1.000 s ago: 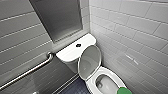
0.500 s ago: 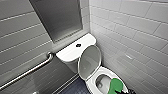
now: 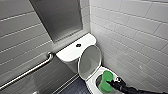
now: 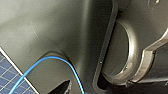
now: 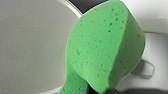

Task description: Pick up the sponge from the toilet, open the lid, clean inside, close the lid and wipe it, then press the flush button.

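Right wrist view has the sponge (image 5: pixel 105 50) up close: a bright green, pitted pad, bent along a crease so that one half folds away from the other, its narrow end pinched at the frame's edge. Pale glossy surfaces of the toilet (image 5: pixel 155 22) lie behind it on both sides. Left wrist view shows dark robot housing (image 4: pixel 50 32), a blue cable (image 4: pixel 72 72) looped across it, and a corner of dark tiled floor (image 4: pixel 10 75).

In the head view the right gripper (image 3: pixel 113 82) reaches in from the lower right corner, its dark fingers clamped on the sponge's (image 3: pixel 106 81) edge nearest the arm. The pad hangs within the oval of the bowl, and the bowl's dark opening shows just to its left. The white rim (image 3: pixel 91 80) rings the sponge closely on the left and far sides. Whether the pad touches the ceramic cannot be told.

Just behind the bowl the lid (image 3: pixel 90 61) stands raised, its greyish hollow underside facing the gripper, leaning back toward the tank. Beyond it sits the tank top (image 3: pixel 70 53), with the flush button (image 3: pixel 78 45) a small dark dot at its centre, well apart from the gripper.

A tiled wall (image 3: pixel 130 37) runs close along the toilet's right side, leaving little room there. On the left, floor lies open between the bowl and a metal grab bar (image 3: pixel 30 71) that slants along the other tiled wall. Above the tank a dark framed panel (image 3: pixel 60 20) is set into the wall.
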### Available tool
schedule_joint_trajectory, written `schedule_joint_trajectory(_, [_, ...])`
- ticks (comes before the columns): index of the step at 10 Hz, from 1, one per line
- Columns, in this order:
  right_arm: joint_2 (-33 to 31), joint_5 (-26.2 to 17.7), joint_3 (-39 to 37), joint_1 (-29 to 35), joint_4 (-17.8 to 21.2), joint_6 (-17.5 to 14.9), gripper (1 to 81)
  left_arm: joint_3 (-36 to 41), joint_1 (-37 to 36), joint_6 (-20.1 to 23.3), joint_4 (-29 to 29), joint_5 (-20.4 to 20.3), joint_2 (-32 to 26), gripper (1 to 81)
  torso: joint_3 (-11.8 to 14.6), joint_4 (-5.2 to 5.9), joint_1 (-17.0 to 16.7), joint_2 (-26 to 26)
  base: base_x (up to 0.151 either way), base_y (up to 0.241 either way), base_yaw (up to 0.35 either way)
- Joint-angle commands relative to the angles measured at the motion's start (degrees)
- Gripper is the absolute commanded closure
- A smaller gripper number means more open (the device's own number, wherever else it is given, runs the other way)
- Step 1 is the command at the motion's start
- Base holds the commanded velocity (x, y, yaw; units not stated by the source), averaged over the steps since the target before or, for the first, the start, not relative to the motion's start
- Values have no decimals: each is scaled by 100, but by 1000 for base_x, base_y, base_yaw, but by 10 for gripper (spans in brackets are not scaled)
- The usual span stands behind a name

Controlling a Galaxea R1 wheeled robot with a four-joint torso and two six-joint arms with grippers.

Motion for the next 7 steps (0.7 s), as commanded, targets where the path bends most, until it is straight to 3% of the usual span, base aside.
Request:
schedule_joint_trajectory(1, [220, -751, -226, 793, 128, -4, 811, 4, 140, 49, -16, 503, -34, 10, 0, 462, 0, 0, 0, 0, 0])
schedule_joint_trajectory(2, [308, -813, -306, 810, 145, -4, 811, 4, 140, 49, -16, 503, -34, 10, 0, 595, 0, 0, 0, 0, 0])
schedule_joint_trajectory(3, [413, -821, -446, 810, 224, 4, 811, 4, 140, 49, -16, 503, -34, 10, 0, 461, 0, 0, 0, 0, 0])
schedule_joint_trajectory(4, [536, -821, -587, 810, 356, 5, 811, -5, 140, 49, -16, 503, -34, 10, -7, 435, 0, 0, 0, 0, 0])
schedule_joint_trajectory(5, [703, -813, -719, 845, 488, 5, 811, 4, 140, 49, -16, 503, -34, 10, -7, 570, 0, 0, 0, 0, 0])
schedule_joint_trajectory(7, [1072, -734, -1148, 907, 1049, 5, 811, 4, 140, 49, -34, 503, -43, 10, -7, 623, 0, 0, 0, 0, 0])
